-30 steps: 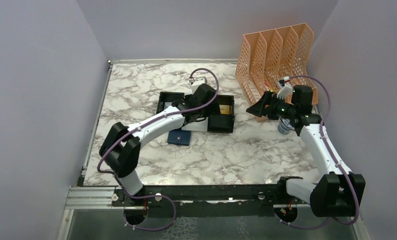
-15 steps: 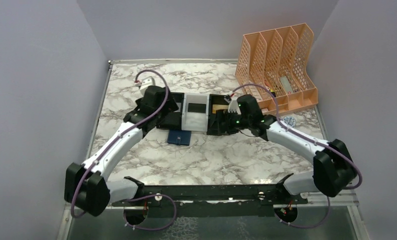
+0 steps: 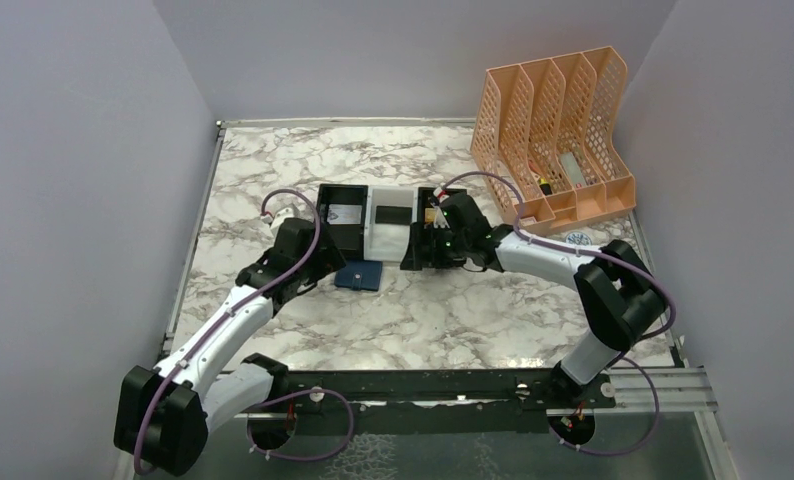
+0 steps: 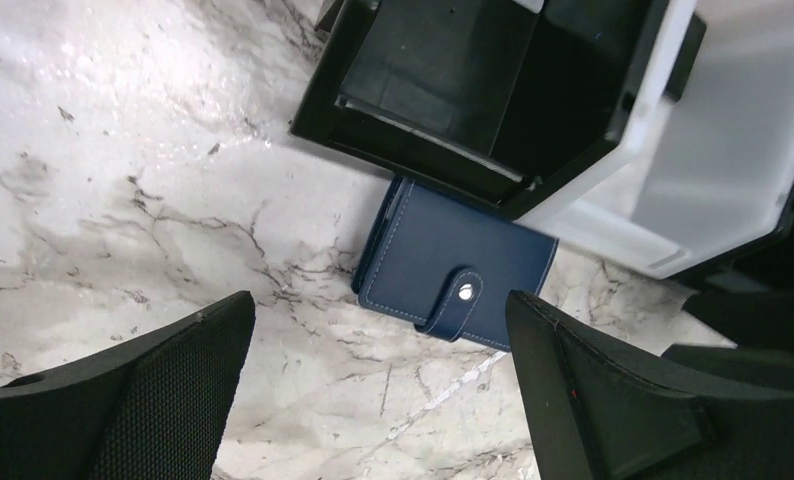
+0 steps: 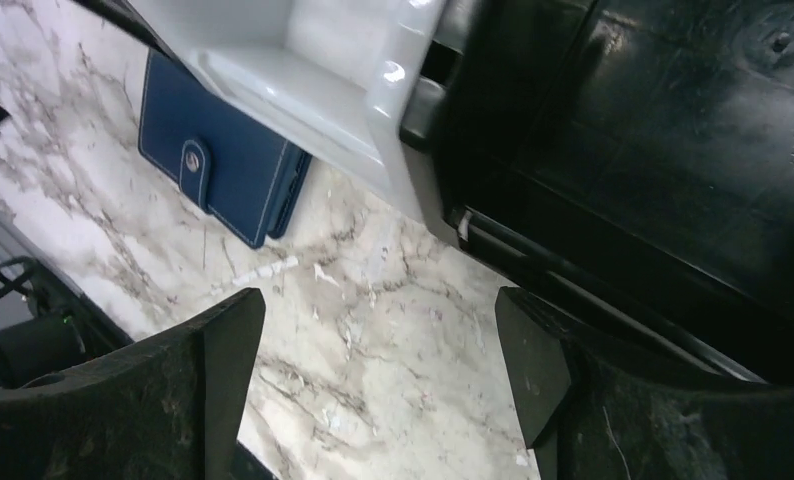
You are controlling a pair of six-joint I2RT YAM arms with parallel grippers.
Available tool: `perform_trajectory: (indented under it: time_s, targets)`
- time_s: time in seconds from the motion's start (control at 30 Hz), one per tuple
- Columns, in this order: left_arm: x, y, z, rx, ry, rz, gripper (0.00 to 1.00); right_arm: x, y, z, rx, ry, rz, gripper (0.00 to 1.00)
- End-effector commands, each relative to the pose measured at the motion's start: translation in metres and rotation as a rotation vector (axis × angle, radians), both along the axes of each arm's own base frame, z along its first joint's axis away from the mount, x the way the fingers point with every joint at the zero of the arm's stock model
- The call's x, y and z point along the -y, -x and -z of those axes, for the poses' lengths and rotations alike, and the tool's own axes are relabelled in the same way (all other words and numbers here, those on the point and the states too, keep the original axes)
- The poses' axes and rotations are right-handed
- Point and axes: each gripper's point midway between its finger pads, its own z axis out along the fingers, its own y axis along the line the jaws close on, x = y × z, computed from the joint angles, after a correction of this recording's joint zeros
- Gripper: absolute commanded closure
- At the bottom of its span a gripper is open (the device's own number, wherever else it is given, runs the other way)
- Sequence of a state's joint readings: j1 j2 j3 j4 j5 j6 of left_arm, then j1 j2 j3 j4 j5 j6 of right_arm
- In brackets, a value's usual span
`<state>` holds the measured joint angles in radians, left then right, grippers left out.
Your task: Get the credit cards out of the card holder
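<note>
Card holder [image 4: 453, 270] lies snapped shut, mid-table, against the tray [image 4: 403, 160]. Left gripper [image 4: 381, 300] and right gripper [image 5: 378, 300] are both spread, empty. It looks light, soft and flat: pinch its 2 long edges.

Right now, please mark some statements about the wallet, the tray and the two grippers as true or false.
The card holder is closed, its tab fastened. True.
The left gripper is shut on it. False: it is open and touches nothing.
The card holder lies inside the tray. False: it lies on the table, beside the tray's near side.
The right gripper is open and empty. True.
</note>
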<state>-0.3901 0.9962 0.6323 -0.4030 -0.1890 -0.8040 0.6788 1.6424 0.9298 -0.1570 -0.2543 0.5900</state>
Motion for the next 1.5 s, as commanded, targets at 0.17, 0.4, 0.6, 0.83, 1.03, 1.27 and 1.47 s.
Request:
perform_trajectory:
  time_s: [0.17, 0.4, 0.6, 0.83, 1.03, 1.27, 1.47]
  targets:
    - [0.019, 0.012, 0.019, -0.051, 0.112, 0.039, 0.01, 0.009, -0.044, -0.002, 0.145, 0.133, 0.064, 0.11]
    - [0.026, 0.016, 0.038, -0.087, 0.153, 0.04, 0.06, -0.017, -0.014, -0.023, 0.167, -0.035, -0.144, 0.15]
    - [0.016, 0.019, 0.041, -0.057, 0.154, -0.018, 0.07, -0.034, -0.001, -0.034, 0.199, -0.123, -0.194, 0.29]
    - [0.01, 0.017, 0.038, -0.02, 0.124, -0.022, 0.09, -0.071, 0.015, -0.023, 0.03, -0.228, -0.084, 0.42]
    - [0.014, 0.018, 0.035, -0.026, 0.138, -0.002, 0.1, -0.085, 0.009, -0.007, -0.032, -0.269, 0.069, 0.45]
    - [0.014, 0.021, 0.032, -0.009, 0.155, -0.002, 0.1, -0.086, 0.007, 0.025, -0.079, -0.246, 0.16, 0.51]
    - [0.017, 0.021, 0.031, -0.011, 0.167, 0.004, 0.1, -0.089, 0.007, 0.039, -0.076, -0.235, 0.173, 0.61]
